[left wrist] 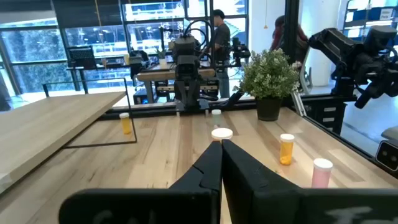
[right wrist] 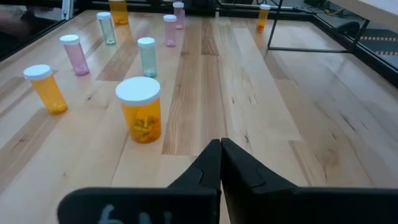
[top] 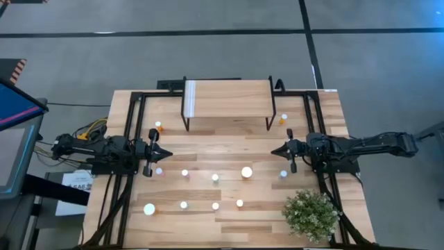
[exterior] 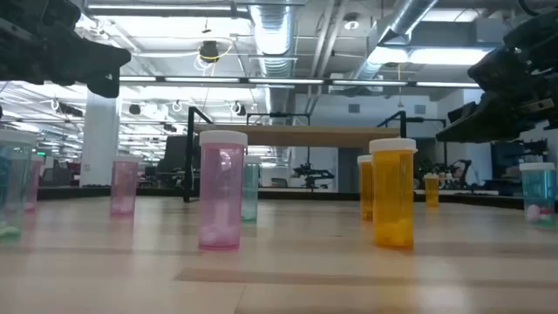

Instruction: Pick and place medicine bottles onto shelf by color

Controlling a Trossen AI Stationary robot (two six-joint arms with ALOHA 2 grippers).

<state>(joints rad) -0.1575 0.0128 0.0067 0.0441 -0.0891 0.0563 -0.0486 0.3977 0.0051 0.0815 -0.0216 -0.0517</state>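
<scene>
Wooden worktop (top: 229,156) carries scattered medicine bottles (top: 215,178), shelf (top: 229,98) empty; left end effector (top: 165,153) and right end effector (top: 277,151) pressed together, empty; crowded bottles risk toppling during approach.

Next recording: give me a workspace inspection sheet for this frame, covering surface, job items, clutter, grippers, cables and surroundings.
Surface: light-wood table, no spills seen.
Job's things: medicine bottles stand scattered on the table, among them a large orange bottle and a pink bottle; the shelf at the far edge holds none.
Clutter: potted plant at the near right corner.
Grippers: left gripper and right gripper both shut, holding nothing, raised above the table at opposite sides, pointing inward.
Cables: orange and yellow cables bundled behind the left arm, off the work area.
Surroundings: grey floor with dark lines; people stand in the room beyond.
</scene>
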